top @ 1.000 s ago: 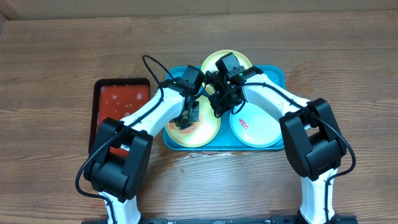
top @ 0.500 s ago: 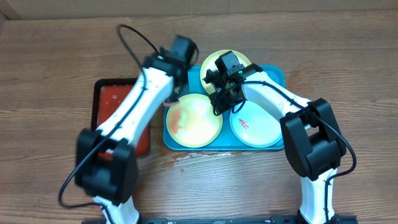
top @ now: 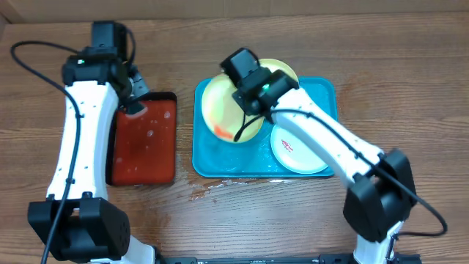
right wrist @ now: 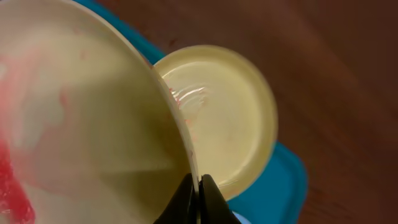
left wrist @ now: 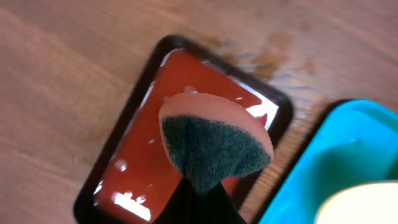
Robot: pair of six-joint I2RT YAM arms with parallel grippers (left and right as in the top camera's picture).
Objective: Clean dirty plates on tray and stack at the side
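Note:
My right gripper (top: pixel 258 103) is shut on the rim of a yellow-green plate (top: pixel 223 110) and holds it tilted above the turquoise tray (top: pixel 212 163); red smears show on it (right wrist: pixel 37 155). A second yellow-green plate (right wrist: pixel 233 118) lies at the tray's far edge, partly hidden behind the lifted one. The pale blue plate (top: pixel 297 150) with a red smear lies at the tray's right. My left gripper (top: pixel 132 95) is shut on a sponge (left wrist: pixel 211 140), dark green on top and pink below, above the far end of the red tray (left wrist: pixel 168 155).
The black-rimmed red tray (top: pixel 143 139) holds wet shiny liquid, left of the turquoise tray. Water is spilled on the wood table (top: pixel 220 187) at the tray's front edge. A cardboard wall runs along the far edge.
My left arm swung left from the turquoise tray to the red tray with the sponge. My right gripper lifted and tilted the front-left yellow-green plate off the tray.

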